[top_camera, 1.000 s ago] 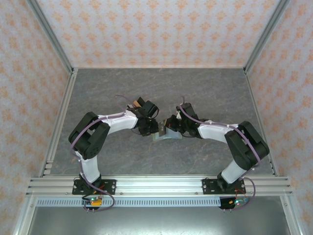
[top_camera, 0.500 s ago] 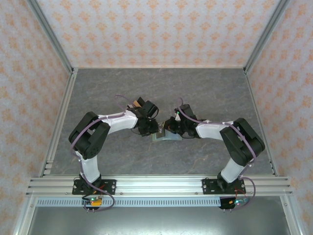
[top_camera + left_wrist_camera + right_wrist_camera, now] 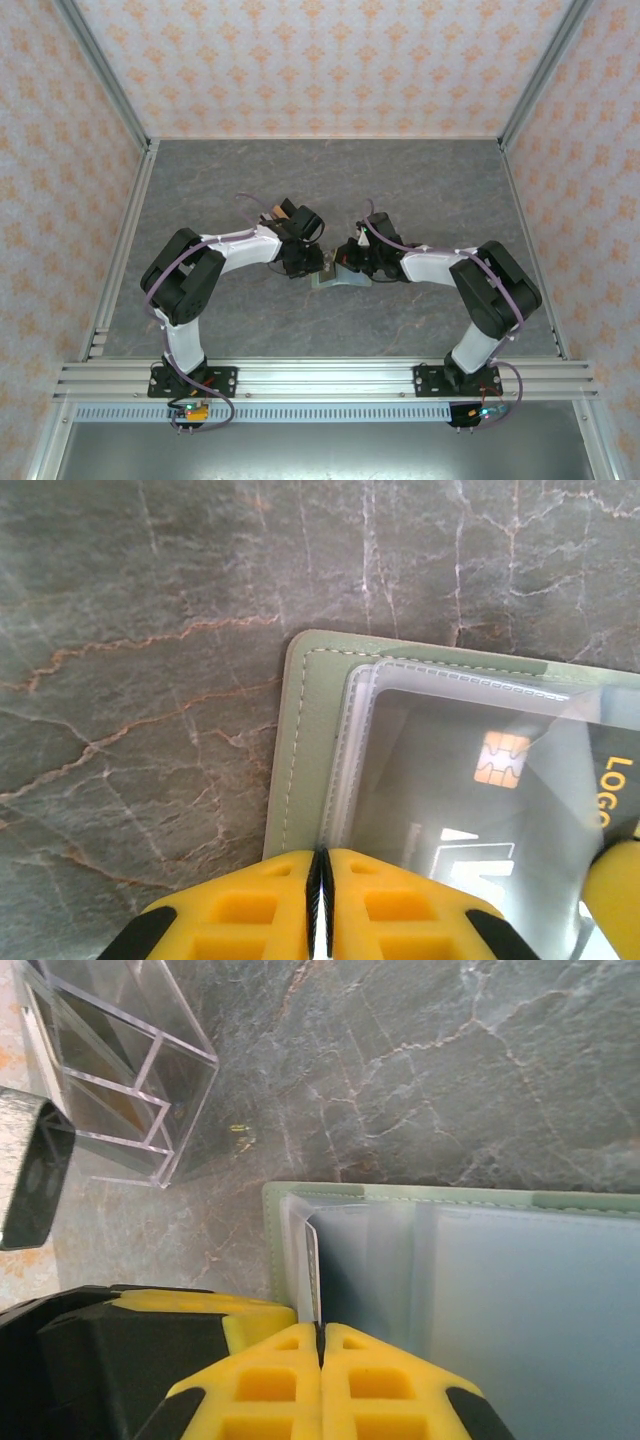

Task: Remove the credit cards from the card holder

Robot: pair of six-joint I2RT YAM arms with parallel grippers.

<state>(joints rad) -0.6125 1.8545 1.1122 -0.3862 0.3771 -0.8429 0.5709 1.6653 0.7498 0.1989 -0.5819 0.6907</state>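
Two arms bend inward over the grey marbled worktop (image 3: 300,180) and meet at its middle. From above, the left claw (image 3: 318,265) comes in at the left end of the card holder (image 3: 340,279). The sage-green holder lies between the two wrists, and the right claw (image 3: 346,262) reaches it from the other side.

In the left wrist view, the left claw (image 3: 320,860) has its yellow pads pressed together to a hairline. Their tips sit on the near edge of the card holder (image 3: 305,740), right where the stitched green border meets a clear pocket. Whether they pinch that edge or only bear down on it, I cannot tell. Further right, a dark credit card (image 3: 440,750) with a gold chip and yellow lettering lies inside the clear pocket.

In the right wrist view, a clear plastic box (image 3: 120,1080) stands on the worktop at upper left, apart from the holder. The right claw (image 3: 321,1332) is likewise closed tight at the left end of the card holder (image 3: 400,1192). A thin pale edge rises from its seam among the clear pockets. I cannot tell whether it is gripped.
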